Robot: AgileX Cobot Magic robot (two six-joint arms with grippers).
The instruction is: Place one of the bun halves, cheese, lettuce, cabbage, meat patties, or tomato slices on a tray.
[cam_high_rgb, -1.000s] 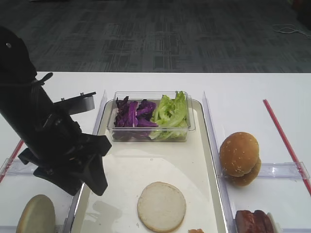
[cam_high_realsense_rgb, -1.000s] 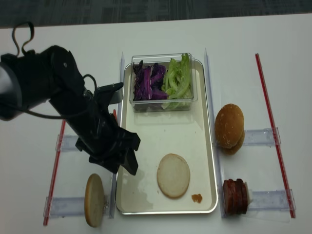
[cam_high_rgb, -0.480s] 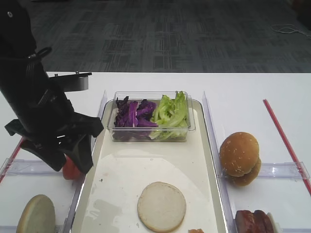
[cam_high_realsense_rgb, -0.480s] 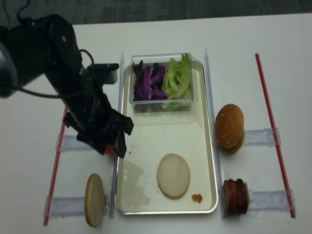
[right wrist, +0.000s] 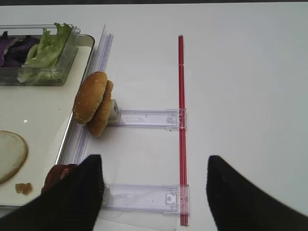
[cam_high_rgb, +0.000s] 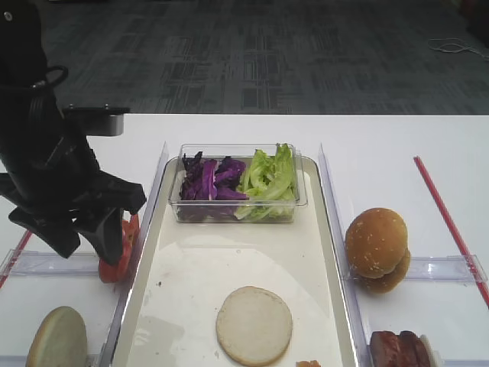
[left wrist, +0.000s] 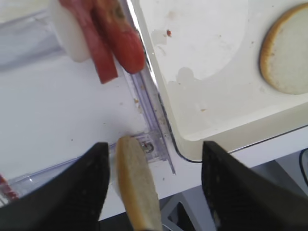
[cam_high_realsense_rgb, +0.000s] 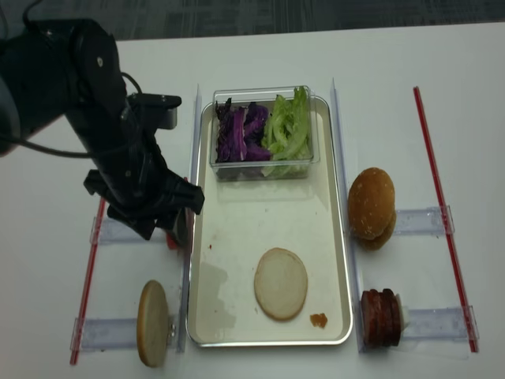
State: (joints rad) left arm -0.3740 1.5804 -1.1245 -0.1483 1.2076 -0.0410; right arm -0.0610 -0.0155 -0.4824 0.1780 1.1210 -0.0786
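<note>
Since the earlier frame, left claw (left wrist: 153, 187) had shifted from tray (cam_high_rgb: 145, 306) toward frame left, jaws wide, empty, above tomato slices (cam_high_rgb: 116, 260); right claw (right wrist: 154, 192) likewise gaped, empty.

Spread black fingers (left wrist: 72, 192) frame an upright bun half (left wrist: 137, 183), tomato slices (left wrist: 103, 36) beyond, beside the tray (left wrist: 202, 91).

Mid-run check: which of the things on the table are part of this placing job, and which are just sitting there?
In the job:
tray
bun half on it
upright bun half
tomato slices
meat patties
lettuce
cabbage
sesame bun tops

Lying about:
clear tub
red strips
orange scrap
</note>
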